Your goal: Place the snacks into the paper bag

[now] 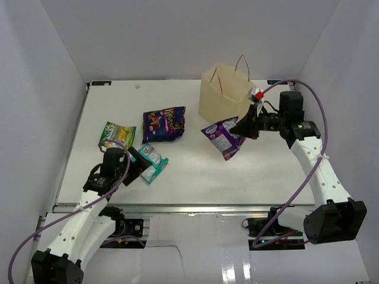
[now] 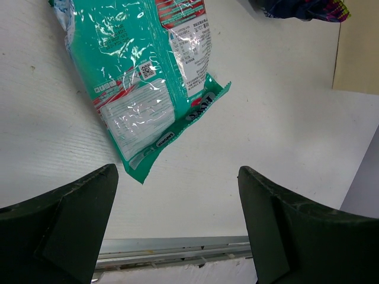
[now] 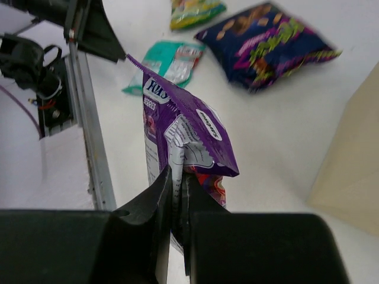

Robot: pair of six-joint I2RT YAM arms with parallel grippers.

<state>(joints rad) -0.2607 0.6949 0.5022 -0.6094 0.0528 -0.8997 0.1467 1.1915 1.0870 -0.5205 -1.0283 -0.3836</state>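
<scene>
At the right side of the table (image 1: 195,183), your right pincer (image 1: 244,127) is clenched on the top seam of a purple snack packet (image 1: 222,137). The packet hangs clear of the surface, just in front of the paper bag (image 1: 225,94). It is not yet over the bag's mouth.

The bag stands upright at the far side. Its inside is hidden, so you cannot tell whether it holds any snacks.

Three packets lie on the table:
- a dark purple one (image 1: 164,124) near the middle;
- a green-yellow one (image 1: 116,134) at the left;
- a teal one (image 1: 151,163) nearest your left arm.

Your left pincer (image 2: 177,174) is released, jaws wide. It hovers just short of the teal packet's corner without touching it.

Judgement: one packet is in transit and at least three are left to bag. The greater part of the visible work remains.
</scene>
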